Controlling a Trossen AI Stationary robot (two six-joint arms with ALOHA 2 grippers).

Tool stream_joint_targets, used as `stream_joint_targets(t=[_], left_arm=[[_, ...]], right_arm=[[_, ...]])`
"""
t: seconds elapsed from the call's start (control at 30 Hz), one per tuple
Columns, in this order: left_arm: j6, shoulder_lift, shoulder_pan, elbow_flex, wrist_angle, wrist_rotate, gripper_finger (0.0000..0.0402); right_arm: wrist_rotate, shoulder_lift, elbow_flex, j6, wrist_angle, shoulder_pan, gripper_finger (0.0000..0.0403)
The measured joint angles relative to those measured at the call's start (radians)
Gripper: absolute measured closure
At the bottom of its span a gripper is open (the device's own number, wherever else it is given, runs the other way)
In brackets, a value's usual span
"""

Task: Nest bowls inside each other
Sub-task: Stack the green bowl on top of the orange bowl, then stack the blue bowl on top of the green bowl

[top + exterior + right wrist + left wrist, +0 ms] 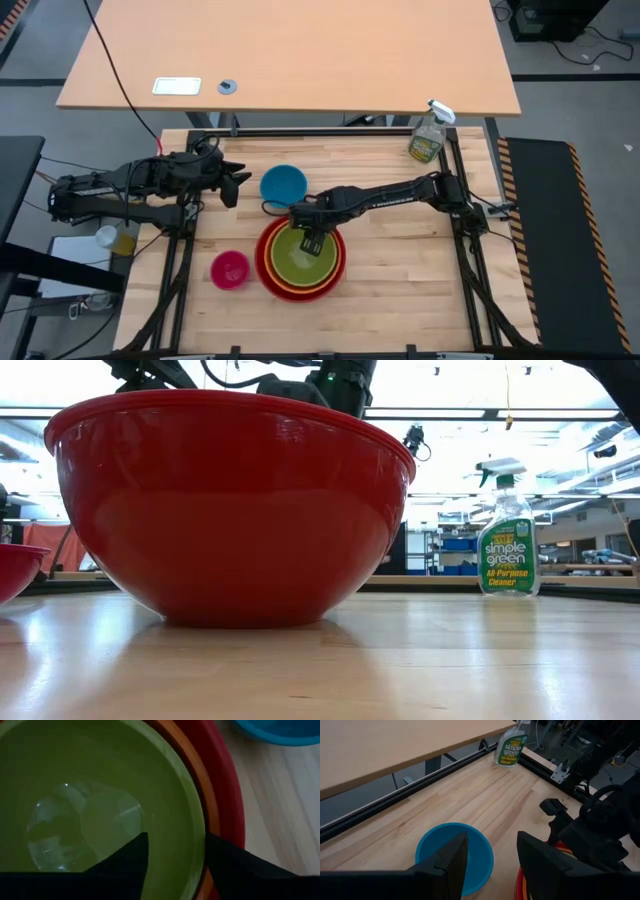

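Note:
The lime green bowl [288, 262] sits nested in the orange bowl [209, 800], which sits in the red bowl [230, 510] at the table's middle. My right gripper [177, 851] is open above the green bowl's far rim [199, 835], pointing steeply down, one finger inside the rim and one outside. The blue bowl [283, 186] stands on its base farther back and to the left. The pink bowl [230, 269] stands left of the stack. My left gripper [238, 182] hangs open beside the blue bowl [445, 845], above the table.
A clear spray bottle [428, 138] with a green label stands at the table's far right corner. Dark frame rails run along the table's edges. Bare wood lies right of and in front of the stack.

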Motion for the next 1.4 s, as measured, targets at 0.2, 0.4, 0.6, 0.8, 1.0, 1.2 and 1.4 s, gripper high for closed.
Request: stream_joint_targets(t=[0.2, 0.4, 0.6, 0.8, 1.0, 1.2, 1.4], left_arm=[[0.000, 0.000, 0.000, 0.000, 0.000, 0.000, 0.0228], [0.004, 0.000, 0.000, 0.000, 0.000, 0.000, 0.0228], [0.014, 0.000, 0.000, 0.000, 0.000, 0.000, 0.0228], [-0.008, 0.012, 0.000, 0.000, -0.005, 0.003, 0.0228], [-0.024, 0.076, 0.049, -0.095, -0.030, 0.176, 0.0229], [-0.182, 0.212, 0.276, -0.204, 0.041, 0.395, 0.0234], [-0.213, 0.397, 0.472, -0.214, 0.069, 0.476, 0.0234]], right_arm=[[-0.031, 0.000, 0.047, -0.003, -0.083, 0.000, 0.0175], [-0.009, -0.002, 0.157, -0.016, -0.184, -0.008, 0.0163], [0.065, -0.009, 0.244, 0.039, -0.279, -0.024, 0.0156], [0.018, -0.016, 0.200, -0.001, -0.175, -0.085, 0.0162], [0.049, -0.061, 0.140, -0.014, -0.171, -0.130, 0.0171], [0.152, -0.152, 0.122, -0.059, -0.159, -0.148, 0.0174], [0.162, -0.206, 0.122, -0.063, -0.100, -0.142, 0.0174]])
